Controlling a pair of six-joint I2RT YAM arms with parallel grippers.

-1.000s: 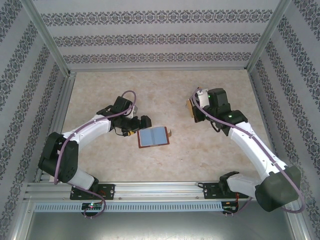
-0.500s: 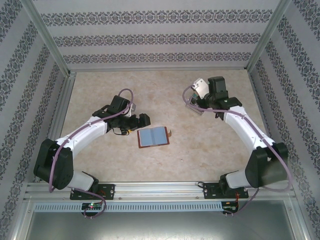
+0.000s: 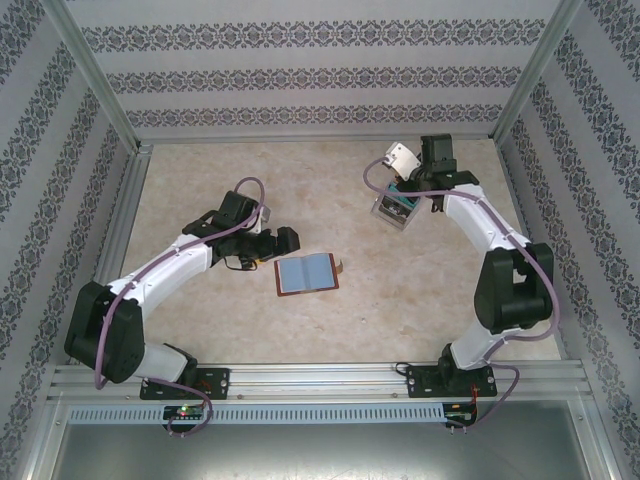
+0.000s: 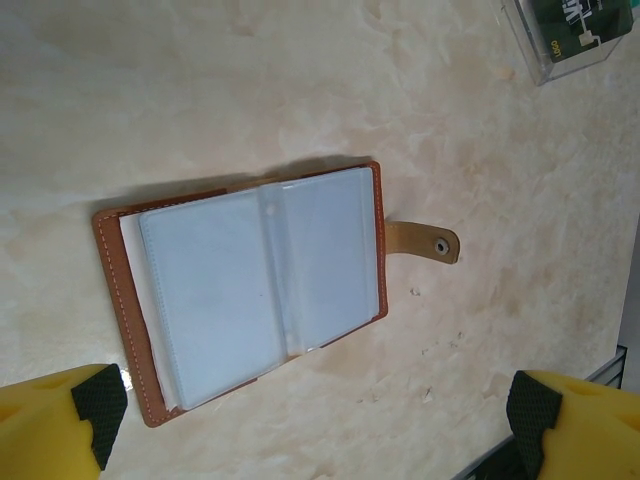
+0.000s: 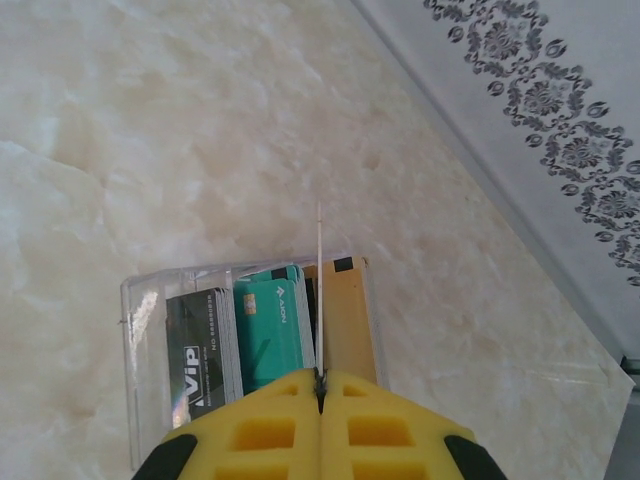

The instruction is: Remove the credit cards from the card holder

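Nearest me, my left gripper [image 4: 315, 425] hangs with its jaws spread wide and nothing between them, just beside the card holder [image 4: 255, 300]. It has risen slightly over the last second, but the holder has not budged. It lies open flat on the table [image 4: 150, 100], snap tab [image 4: 425, 242] stretched out to one side. Its pale sleeves look empty to me, so I judge the emptying close to done.

Farther out, the bigger change is my right arm: it has reached deeper across the table and now hangs above the clear box [image 5: 150, 330]. My right gripper [image 5: 320, 385] is clamped tight on a credit card [image 5: 319, 290], which I see edge-on — a thin pale line rising from the pinch. What looks left for it is to lower and let go.

In the box stand a dark grey card [image 5: 200, 345] marked "VIP", a teal card [image 5: 270, 325] whose small white lettering I cannot read for certain, and a tan card [image 5: 345, 320] with no writing I can make out.
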